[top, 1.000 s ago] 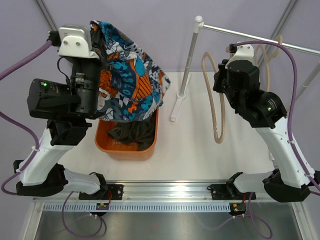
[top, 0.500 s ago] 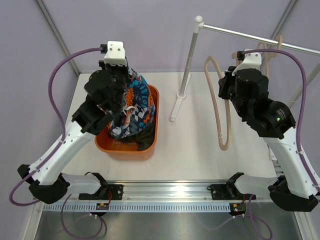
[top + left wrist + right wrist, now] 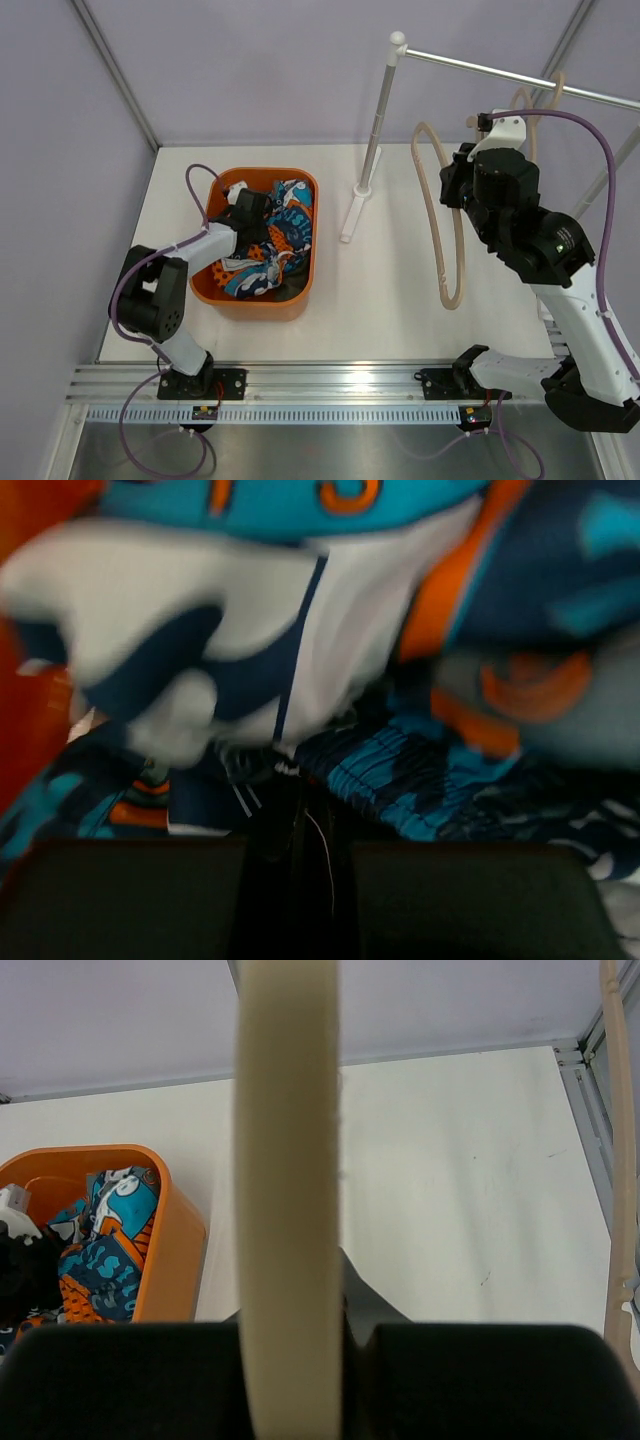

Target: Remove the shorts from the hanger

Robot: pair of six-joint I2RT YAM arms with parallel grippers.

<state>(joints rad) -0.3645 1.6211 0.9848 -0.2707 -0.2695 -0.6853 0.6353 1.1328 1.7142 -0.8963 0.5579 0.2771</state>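
Observation:
The printed shorts [image 3: 275, 250], blue, orange, white and black, lie bunched in the orange bin [image 3: 255, 302]. A dark patch of the olive shorts [image 3: 292, 286] shows under them at the bin's near right corner. My left gripper [image 3: 268, 232] is down inside the bin, its jaws together on the printed shorts [image 3: 450, 770], which fill the left wrist view. My right gripper [image 3: 458, 185] is raised at the right and shut on a bare beige hanger [image 3: 452, 250], which crosses the right wrist view [image 3: 288, 1210] as a vertical bar.
A white clothes rail post [image 3: 378, 110] stands behind the bin's right side, with its foot [image 3: 352, 215] on the table. Its bar runs right, and another beige hanger [image 3: 528, 105] hangs from it. The bin also shows in the right wrist view [image 3: 170, 1250].
My left arm has come down from high above the bin and lowered the printed shorts into it. My right gripper with the hanger has shifted slightly right.

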